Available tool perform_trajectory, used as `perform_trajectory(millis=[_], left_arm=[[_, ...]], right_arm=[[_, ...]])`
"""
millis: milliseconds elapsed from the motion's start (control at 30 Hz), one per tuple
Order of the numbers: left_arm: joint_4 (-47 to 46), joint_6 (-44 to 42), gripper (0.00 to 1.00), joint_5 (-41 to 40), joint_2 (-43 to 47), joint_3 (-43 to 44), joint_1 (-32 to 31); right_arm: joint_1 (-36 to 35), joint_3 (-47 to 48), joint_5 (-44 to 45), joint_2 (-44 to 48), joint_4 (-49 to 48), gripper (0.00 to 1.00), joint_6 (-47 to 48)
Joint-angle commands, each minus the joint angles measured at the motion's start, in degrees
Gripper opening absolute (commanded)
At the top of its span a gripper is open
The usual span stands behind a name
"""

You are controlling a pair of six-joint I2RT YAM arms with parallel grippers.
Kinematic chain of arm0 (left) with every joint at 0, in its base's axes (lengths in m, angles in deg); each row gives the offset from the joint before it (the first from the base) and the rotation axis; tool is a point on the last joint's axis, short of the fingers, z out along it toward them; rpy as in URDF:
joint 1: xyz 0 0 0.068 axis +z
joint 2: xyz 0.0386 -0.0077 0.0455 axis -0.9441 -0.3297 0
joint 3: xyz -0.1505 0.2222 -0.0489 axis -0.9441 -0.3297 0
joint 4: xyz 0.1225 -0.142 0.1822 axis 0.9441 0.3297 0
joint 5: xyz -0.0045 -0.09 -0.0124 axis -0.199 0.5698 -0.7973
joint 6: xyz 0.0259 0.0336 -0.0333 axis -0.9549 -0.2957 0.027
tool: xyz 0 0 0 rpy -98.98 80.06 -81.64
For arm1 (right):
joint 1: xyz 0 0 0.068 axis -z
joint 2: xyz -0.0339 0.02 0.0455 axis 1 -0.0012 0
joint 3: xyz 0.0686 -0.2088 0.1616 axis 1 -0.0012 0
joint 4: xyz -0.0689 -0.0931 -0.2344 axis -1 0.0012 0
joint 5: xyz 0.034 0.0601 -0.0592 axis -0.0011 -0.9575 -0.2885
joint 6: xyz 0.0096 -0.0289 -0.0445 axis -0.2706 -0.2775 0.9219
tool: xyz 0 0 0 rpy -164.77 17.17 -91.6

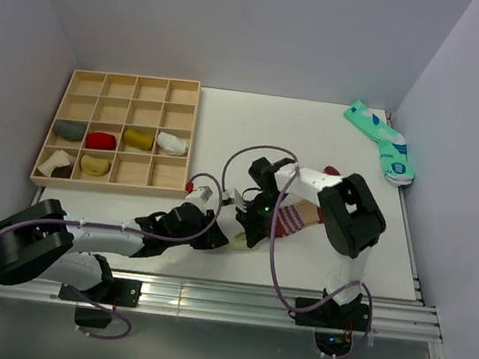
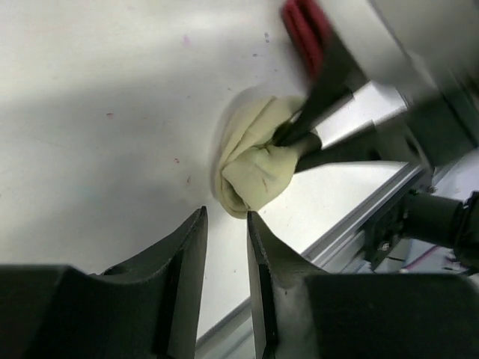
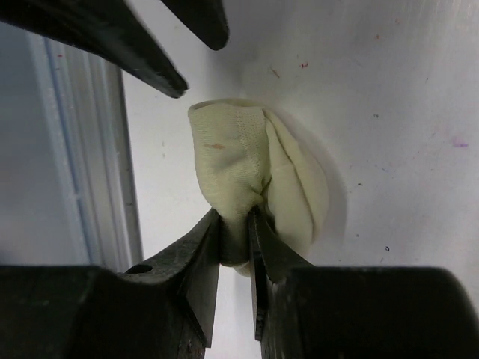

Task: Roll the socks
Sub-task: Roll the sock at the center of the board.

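The pale olive-green sock [image 3: 254,172] is bunched into a loose bundle on the white table near the front edge; it also shows in the top view [image 1: 240,242] and in the left wrist view [image 2: 251,172]. My right gripper [image 3: 236,221] is shut on one fold of it, and it shows in the top view [image 1: 251,228]. My left gripper [image 2: 226,217] is slightly open and empty, its tips just short of the bundle, to the left of it in the top view [image 1: 221,234]. The tan sock with maroon stripes [image 1: 299,215] lies flat under the right arm.
A wooden compartment tray [image 1: 129,79] holding several rolled socks stands at the back left. A teal sock pair [image 1: 379,138] lies at the back right. The aluminium rail [image 1: 232,299] runs along the front edge, close to the bundle [image 3: 82,149].
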Motion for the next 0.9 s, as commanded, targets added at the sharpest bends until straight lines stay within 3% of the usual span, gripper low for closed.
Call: perform_trajectory(millis=[0, 133, 333, 600, 867], left_arm=[[-7.53, -5.03, 0.33, -9.71, 1.65, -2.12, -3.81], [-14.82, -11.25, 0.35, -13.06, 1.57, -3.45, -7.15], [-16.16, -21.63, 0.4, -16.14, 0.43, -0.2, -10.67], [-19.32, -28.41, 0.45, -8.85, -6.77, 4.54, -10.76], [-20.99, -28.94, 0.45, -3.66, -12.32, 6.58, -10.76]], right_arm=[[1.79, 6.2, -4.99, -6.05, 14.51, 0.25, 6.94], [3.64, 10.69, -6.32, -11.34, 20.41, 0.26, 9.85], [4.35, 12.81, -6.15, -15.47, 22.61, 0.26, 8.27], [4.52, 12.81, -4.56, -18.02, 20.16, 0.26, 4.93], [5.05, 12.99, -4.04, -18.28, 18.48, 0.26, 2.38]])
